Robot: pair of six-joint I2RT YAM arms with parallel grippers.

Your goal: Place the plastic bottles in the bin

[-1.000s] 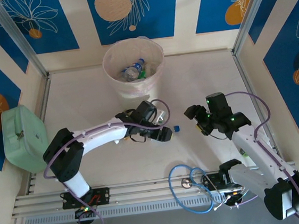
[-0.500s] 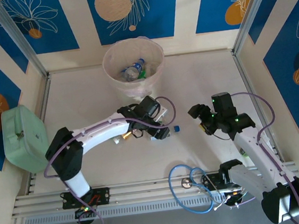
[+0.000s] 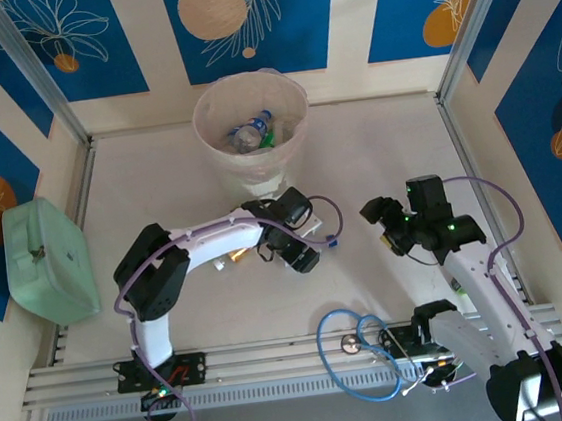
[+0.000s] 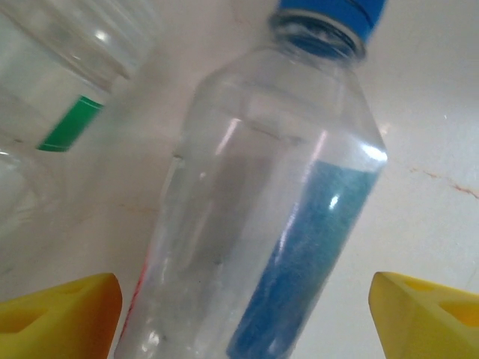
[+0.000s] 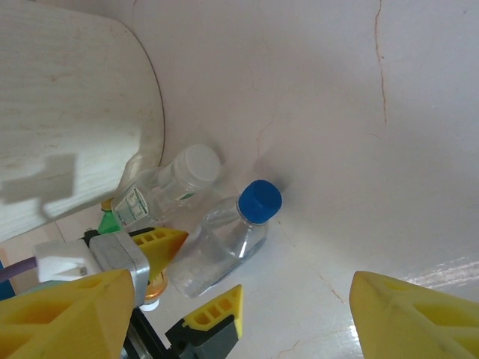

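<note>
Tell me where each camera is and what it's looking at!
Top external: above and behind the arms, looking down at the table, the bin, left gripper and right gripper.
Left wrist: on the left arm, looking past its yellow fingers at a blue-capped bottle.
Right wrist: on the right arm, looking past its fingers at that bottle and a white-capped bottle.
Shared: both wrist views catch the blue-capped bottle.

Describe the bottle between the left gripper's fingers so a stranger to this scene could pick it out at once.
Start at the bin by the far wall; just before it two clear bottles lie side by side. The bottle wanted lies between the open fingers of the left gripper: blue cap and label, whereas its neighbour has a white cap and green-banded label.
</note>
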